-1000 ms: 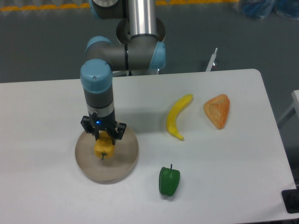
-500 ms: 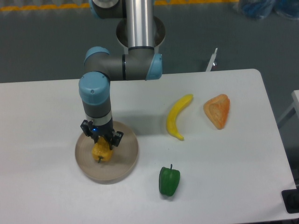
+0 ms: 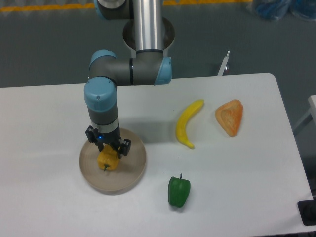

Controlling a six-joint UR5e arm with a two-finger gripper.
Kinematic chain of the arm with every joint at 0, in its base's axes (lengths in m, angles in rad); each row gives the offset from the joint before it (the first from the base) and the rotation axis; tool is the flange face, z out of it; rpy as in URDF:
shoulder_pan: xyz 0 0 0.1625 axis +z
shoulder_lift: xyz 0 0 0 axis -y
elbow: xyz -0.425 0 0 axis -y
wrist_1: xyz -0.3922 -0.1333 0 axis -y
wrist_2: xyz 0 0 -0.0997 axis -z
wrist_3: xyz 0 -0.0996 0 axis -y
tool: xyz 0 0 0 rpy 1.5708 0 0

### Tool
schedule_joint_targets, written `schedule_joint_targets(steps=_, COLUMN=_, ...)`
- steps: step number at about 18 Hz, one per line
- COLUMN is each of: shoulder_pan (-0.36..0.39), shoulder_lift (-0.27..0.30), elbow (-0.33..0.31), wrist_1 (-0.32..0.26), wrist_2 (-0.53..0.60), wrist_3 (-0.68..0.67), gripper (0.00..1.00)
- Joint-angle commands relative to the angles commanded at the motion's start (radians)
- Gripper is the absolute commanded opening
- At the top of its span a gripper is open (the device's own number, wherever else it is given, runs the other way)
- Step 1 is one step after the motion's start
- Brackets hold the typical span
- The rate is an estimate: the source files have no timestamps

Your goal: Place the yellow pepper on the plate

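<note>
1. The white table (image 3: pixel 59 212) is the largest thing shown; everything is carried on it, and the arm's base is mounted behind its far edge, which puts the left half of the top within easy reach.

2. The plate (image 3: pixel 134 170) is set on the left part of the table, well apart from the other objects, so it can be approached from above without obstruction.

3. The banana (image 3: pixel 189 123) and an orange wedge-shaped item (image 3: pixel 230 117) are laid to the right, near each other but not touching; the green pepper (image 3: pixel 178 191) is stood in front of them, nearer the camera. None of these is involved in the task.

4. The gripper (image 3: pixel 107 150) is pointed straight down over the middle of the plate. Its fingers are seen opening around the top of the yellow pepper (image 3: pixel 108 161), which is judged to be released, not clamped.

5. The yellow pepper rests within the plate's rim, on its surface.

6. The pepper's long axis appears roughly upright, slightly tilted, with a small dark stem showing at the lower end, toward the camera. That it is inverted is a judgement only.

7. Moving the gripper away is judged to be what remains.
</note>
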Motion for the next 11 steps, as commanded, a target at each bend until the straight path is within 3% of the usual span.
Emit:
schedule_joint_targets(steps=3, shoulder_pan=0.009, shoulder_lift=0.003, elbow=0.005, wrist_1=0.000, wrist_2=0.003, wrist_3=0.006, gripper=1.00)
schedule_joint_targets(steps=6, shoulder_pan=0.063, shoulder_lift=0.050, elbow=0.002, wrist_1=-0.002, wrist_2=0.006, wrist_3=0.017, gripper=1.00)
schedule_joint_targets(steps=11, shoulder_pan=0.208, shoulder_lift=0.115, elbow=-0.006, wrist_1=-0.012, wrist_2=0.054, wrist_3=0.227, gripper=1.00)
